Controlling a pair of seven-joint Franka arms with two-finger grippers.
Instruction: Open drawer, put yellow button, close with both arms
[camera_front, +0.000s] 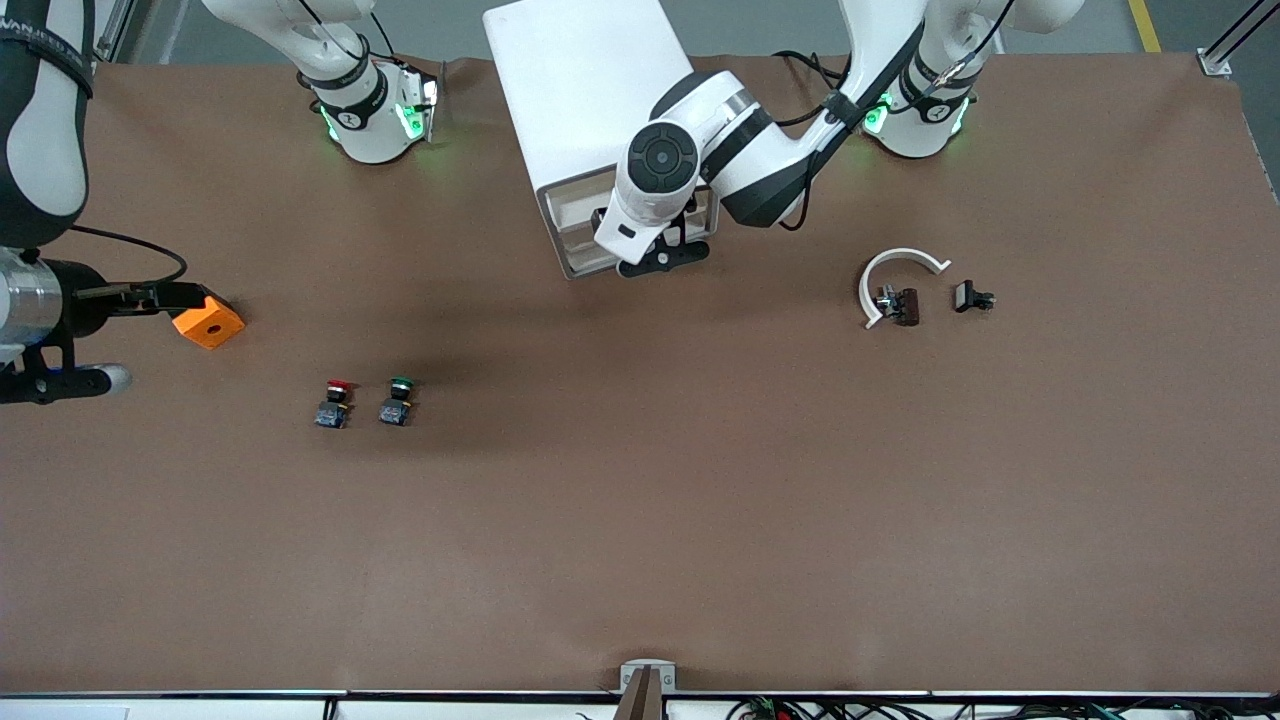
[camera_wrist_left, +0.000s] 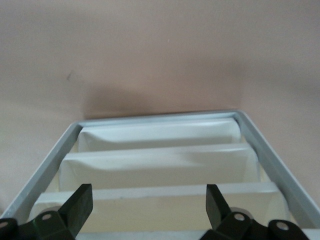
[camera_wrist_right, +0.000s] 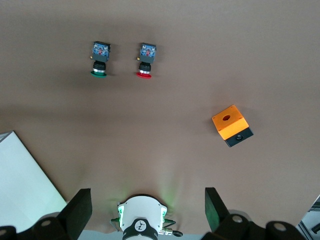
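Starting with the drawer (camera_wrist_left: 150, 212): top slot of the white cabinet (camera_front: 580, 90), up at the robots' edge of the bench (camera_front: 640, 550), between the two bases. Looks pushed in going by the left wrist view, though hard to swear to it. Runs its long way across the cabinet's front, so probably wants a straight pull out toward the front camera.

Got the left hand (camera_front: 660, 255) parked right in front of that cabinet face, about level with the top drawer. Fingers (camera_wrist_left: 80, 205) spread apart, nothing between them, one on either side of the drawer's middle stretch. Lined up with the front lip but not clamped on anything yet. Easily the nearer hand for the opening job, with the drawer just under and ahead of it.

Can't find the yellow button anywhere, honestly. Only seeing a red button (camera_front: 335, 403) and a green button (camera_front: 398, 400), side by side on the bench, nearer the front camera than the cabinet and toward the right arm's end. Also an orange block (camera_front: 208, 322) with a hole in it, closer again to that end.

Then the right hand (camera_wrist_right: 147, 196): up in the air over the right arm's end of the bench, around the orange block, fingers wide apart and empty. On the move, by the look of it.

Over at the left arm's end, just a white curved piece (camera_front: 900, 280) and two small dark parts by it. Nothing yellow there either.
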